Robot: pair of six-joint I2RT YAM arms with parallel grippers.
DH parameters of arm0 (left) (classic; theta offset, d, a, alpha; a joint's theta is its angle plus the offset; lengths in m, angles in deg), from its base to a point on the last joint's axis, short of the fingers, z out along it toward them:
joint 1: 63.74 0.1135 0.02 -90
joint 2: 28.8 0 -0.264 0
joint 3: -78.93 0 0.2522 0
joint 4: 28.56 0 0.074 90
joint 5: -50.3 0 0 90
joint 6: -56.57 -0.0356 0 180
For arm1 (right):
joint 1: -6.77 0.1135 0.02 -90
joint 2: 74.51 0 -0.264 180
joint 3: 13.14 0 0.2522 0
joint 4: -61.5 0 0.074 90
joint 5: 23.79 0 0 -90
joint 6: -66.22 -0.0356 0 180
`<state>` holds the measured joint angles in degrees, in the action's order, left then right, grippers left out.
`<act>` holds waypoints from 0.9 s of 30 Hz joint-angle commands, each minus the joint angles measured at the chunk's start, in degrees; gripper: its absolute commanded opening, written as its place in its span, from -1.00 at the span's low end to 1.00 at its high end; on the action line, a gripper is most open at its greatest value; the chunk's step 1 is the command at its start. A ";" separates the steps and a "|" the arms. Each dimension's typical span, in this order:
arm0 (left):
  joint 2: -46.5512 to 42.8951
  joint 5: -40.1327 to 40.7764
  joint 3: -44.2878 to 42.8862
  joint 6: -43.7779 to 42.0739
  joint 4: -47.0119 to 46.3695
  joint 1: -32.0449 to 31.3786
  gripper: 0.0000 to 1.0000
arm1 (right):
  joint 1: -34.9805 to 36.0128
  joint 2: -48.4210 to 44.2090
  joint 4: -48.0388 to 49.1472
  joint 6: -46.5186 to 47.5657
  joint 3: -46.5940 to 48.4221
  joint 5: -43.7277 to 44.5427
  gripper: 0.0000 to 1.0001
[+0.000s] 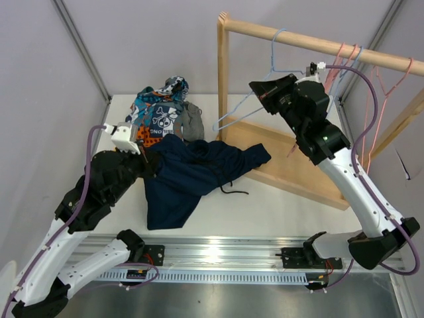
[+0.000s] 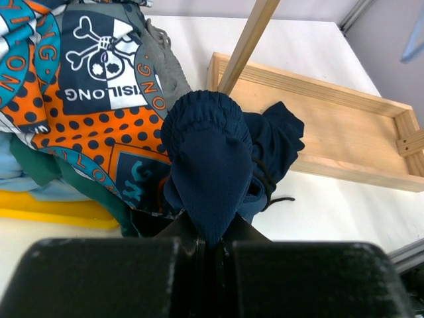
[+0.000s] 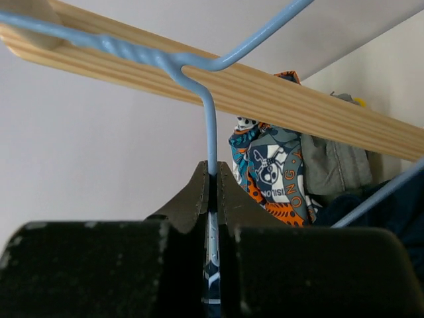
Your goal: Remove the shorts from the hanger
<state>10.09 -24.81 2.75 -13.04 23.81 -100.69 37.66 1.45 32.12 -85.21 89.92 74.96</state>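
The navy shorts (image 1: 192, 172) hang over the table from my left gripper. My left gripper (image 1: 147, 159) is shut on a bunched fold of them (image 2: 212, 165), its jaws (image 2: 212, 242) pinching the cloth. The patterned orange, blue and white shorts (image 1: 159, 109) and the grey shorts (image 1: 192, 122) are piled behind. Teal green (image 2: 40, 169) and light blue (image 2: 12, 165) cloth shows under the patterned shorts (image 2: 86, 73). My right gripper (image 1: 260, 91) is shut on the bare blue wire hanger (image 1: 242, 106), which hooks over the wooden rail (image 1: 318, 44); the wire (image 3: 209, 132) runs between the fingers (image 3: 212, 182).
Pink hangers (image 1: 346, 56) hang further right on the rail. The rack's upright post (image 1: 222, 79) stands just behind the navy shorts. A yellow flat object (image 2: 53, 211) lies under the pile. Grey walls close in the table on both sides.
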 commanded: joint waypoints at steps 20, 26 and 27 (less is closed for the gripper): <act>47.82 8.84 -82.95 -17.48 8.86 20.94 -1.00 | 9.80 -26.90 -18.74 7.38 -10.45 19.98 0.86; 56.69 0.85 -79.79 -12.30 -5.30 27.10 -1.00 | 9.80 -32.45 -21.38 8.08 -13.36 19.02 0.84; 58.91 -0.90 -83.27 -11.08 -4.95 27.80 -1.00 | 9.80 -32.81 -22.17 8.08 -13.53 19.02 0.84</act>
<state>61.74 -19.69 -77.44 -27.05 25.41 -74.63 47.17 -30.61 12.08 -78.13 77.50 92.38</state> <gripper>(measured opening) 0.023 0.924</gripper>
